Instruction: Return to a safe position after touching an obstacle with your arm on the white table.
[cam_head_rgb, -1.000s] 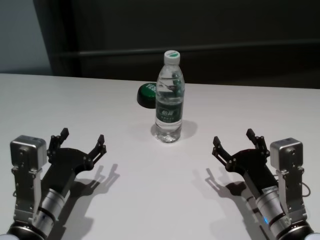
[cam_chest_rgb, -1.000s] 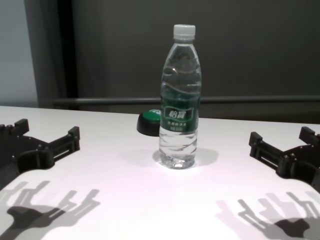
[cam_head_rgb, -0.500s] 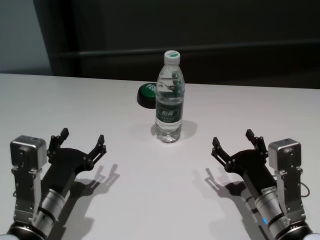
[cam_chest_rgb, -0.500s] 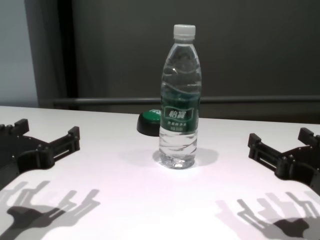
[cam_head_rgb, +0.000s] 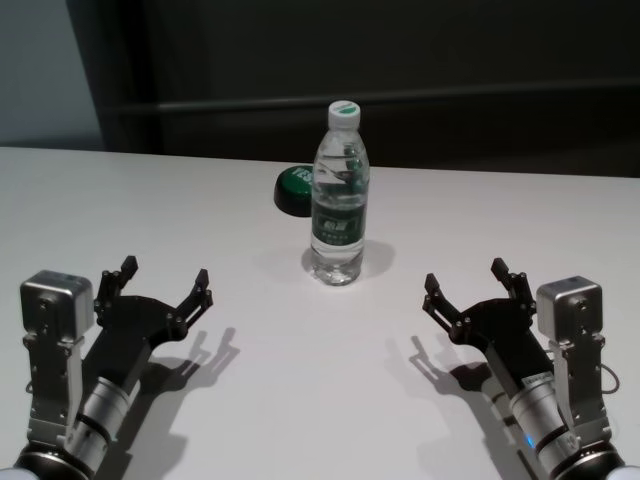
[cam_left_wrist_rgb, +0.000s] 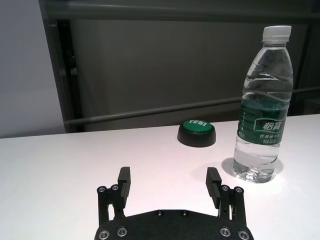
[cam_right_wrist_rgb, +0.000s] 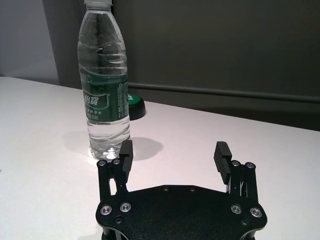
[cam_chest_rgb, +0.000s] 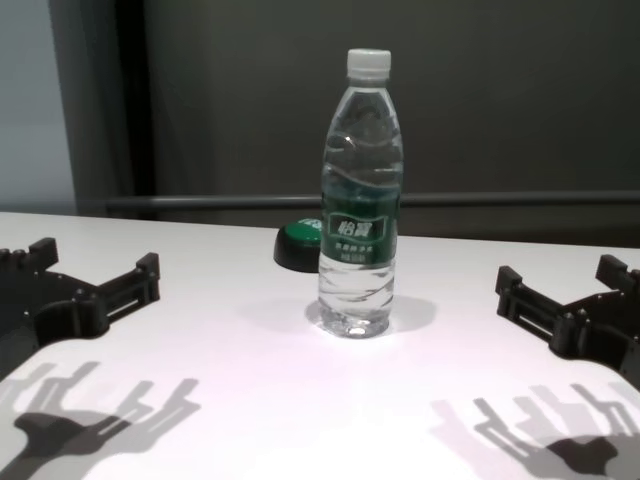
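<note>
From my seat the water bottle (cam_head_rgb: 338, 195) stands upright mid white table (cam_head_rgb: 300, 400), green dome button (cam_head_rgb: 293, 188) just behind it. My left gripper (cam_head_rgb: 165, 283) and right gripper (cam_head_rgb: 468, 282) hover near the front edge, both spread wide, holding nothing, well apart from the bottle.

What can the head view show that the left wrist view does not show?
Only the head view shows the right gripper, open, low over the white table and apart from the bottle; it also shows both arms. The left wrist view shows the white "YES!" print on the green button more clearly. Both show the open left gripper, the upright capped bottle and the button beyond it.
</note>
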